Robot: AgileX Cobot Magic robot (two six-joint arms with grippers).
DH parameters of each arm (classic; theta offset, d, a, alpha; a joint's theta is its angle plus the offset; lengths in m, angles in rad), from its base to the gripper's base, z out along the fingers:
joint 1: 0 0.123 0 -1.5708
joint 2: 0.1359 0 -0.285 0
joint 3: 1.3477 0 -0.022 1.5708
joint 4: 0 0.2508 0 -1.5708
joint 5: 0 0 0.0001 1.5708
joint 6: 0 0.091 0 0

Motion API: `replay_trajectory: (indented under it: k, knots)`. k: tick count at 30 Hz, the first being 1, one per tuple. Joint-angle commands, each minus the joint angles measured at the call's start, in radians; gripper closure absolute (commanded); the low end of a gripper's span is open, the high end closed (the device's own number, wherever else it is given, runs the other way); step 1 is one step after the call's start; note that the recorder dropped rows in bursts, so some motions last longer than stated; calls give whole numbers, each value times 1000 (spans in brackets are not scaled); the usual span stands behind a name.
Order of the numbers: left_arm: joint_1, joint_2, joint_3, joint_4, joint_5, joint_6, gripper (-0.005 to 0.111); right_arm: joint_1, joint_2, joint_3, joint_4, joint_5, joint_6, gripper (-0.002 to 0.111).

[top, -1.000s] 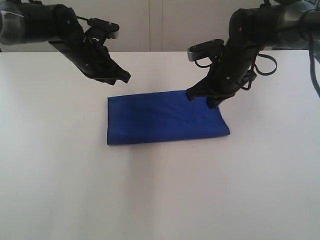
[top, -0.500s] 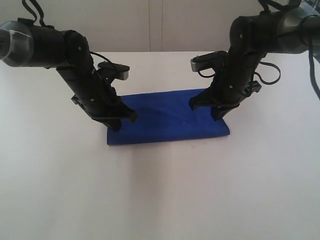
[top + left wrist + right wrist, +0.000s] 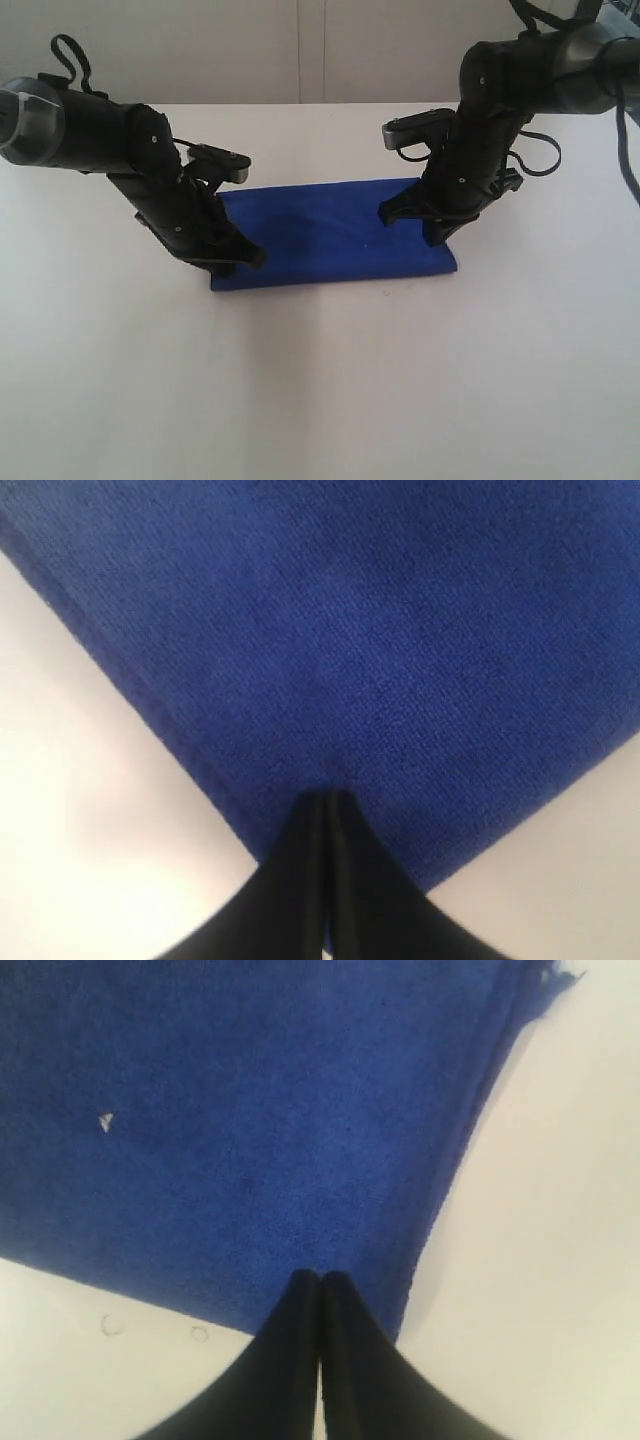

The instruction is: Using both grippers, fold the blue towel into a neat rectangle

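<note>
The white table (image 3: 320, 400) lies bare in front. On it, towards the middle, the blue towel (image 3: 335, 235) rests flat as a long rectangle, already doubled over, its stacked hems showing along one short end in the right wrist view.

At its near left corner the left gripper (image 3: 245, 258) points steeply down, jaws pressed together with nothing visible between them, the tip resting on the cloth just inside the corner. Farther back, at the towel's right end, the right gripper (image 3: 432, 236) stands likewise closed and empty, its tip at the hem near a corner. Both tips probably pin or smooth the ends so the fold lies square; I cannot tell whether either one catches any fabric. A loose thread (image 3: 560, 978) sticks out at the far corner.

A second ago the left gripper hung in the air beyond the towel's far left corner; it has since dropped onto the cloth. The right gripper has crept slightly nearer along its end. The towel has barely shifted.
</note>
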Motion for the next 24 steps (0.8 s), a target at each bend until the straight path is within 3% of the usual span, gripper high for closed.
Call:
replay_trajectory:
  k: [1,24]
  knots:
    - [-4,-28,10,33,-6,4,107,-4,-1,3,-5,-9,4,108]
    - [-2,-16,10,128,-29,-3,107,-4,-1,3,-5,-25,15,108]
